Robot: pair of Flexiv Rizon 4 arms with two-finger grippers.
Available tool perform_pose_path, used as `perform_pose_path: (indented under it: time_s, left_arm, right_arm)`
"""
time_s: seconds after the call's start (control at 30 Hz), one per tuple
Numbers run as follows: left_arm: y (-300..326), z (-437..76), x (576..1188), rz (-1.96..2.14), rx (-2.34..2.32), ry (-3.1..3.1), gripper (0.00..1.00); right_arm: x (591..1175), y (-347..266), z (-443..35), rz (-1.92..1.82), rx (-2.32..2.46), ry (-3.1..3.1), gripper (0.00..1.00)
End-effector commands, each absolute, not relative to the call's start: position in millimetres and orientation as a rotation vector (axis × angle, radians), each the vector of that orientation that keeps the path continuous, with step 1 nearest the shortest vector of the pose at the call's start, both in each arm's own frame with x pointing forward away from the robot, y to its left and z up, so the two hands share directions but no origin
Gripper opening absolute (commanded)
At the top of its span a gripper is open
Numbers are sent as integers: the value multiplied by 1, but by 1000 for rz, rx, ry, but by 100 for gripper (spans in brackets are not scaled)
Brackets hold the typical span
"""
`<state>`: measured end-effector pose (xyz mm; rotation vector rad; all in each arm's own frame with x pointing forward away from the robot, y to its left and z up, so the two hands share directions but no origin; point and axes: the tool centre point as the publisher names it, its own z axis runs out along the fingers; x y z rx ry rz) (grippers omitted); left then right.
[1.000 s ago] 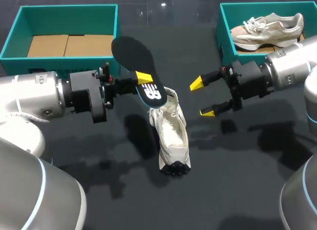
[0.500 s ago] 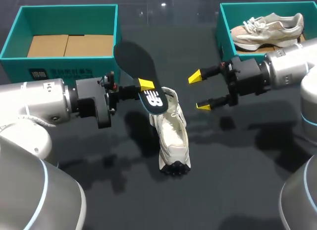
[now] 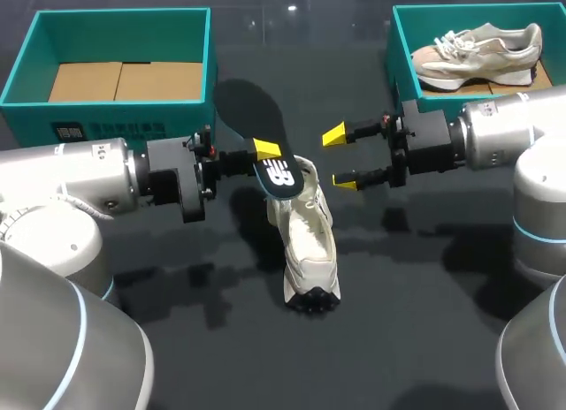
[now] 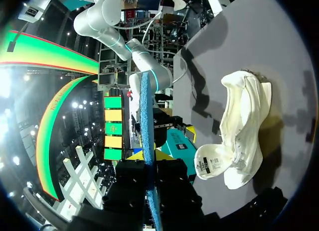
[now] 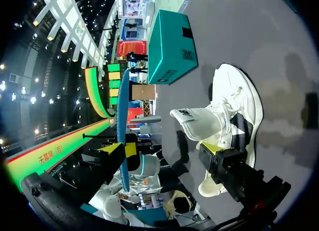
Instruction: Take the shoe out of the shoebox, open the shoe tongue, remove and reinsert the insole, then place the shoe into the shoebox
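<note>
The left shoebox [image 3: 26, 110] stands at the far left of the table [image 3: 398, 322]. The left gripper [image 3: 265, 152] pinches the dark insole [image 3: 243, 110], seemingly from both sides, above the white shoe [image 3: 308, 242] lying on the table. The right gripper [image 3: 340, 157] hangs just beside it, fingers spread wide, near the right shoebox [image 3: 400, 70].

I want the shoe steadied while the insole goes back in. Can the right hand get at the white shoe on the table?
Probably yes: the right hand is open close beside the white shoe, with nothing between them. The insole, in the left hand, stands on the shoe's other side.
</note>
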<state>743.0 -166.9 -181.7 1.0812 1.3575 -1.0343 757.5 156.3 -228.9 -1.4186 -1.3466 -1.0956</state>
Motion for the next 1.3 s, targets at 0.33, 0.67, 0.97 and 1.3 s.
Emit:
perform_pose_path:
  time_s: [0.33,0.67,0.97,1.3]
  left_arm:
    - [-184,-215,726,-1086,1251,1352,0]
    - [-184,-216,726,-1077,1266,1332,0]
    - [-210,-225,730,-1047,1276,1282,0]
    - [-222,-225,744,-1031,1283,1267,0]
  right_arm:
    - [770,166,-225,-1137,-1365,-1404,100]
    - [771,167,-225,-1140,-1353,-1410,100]
    - [773,182,-223,-1151,-1322,-1419,100]
    - [763,192,-219,-1145,-1285,-1414,86]
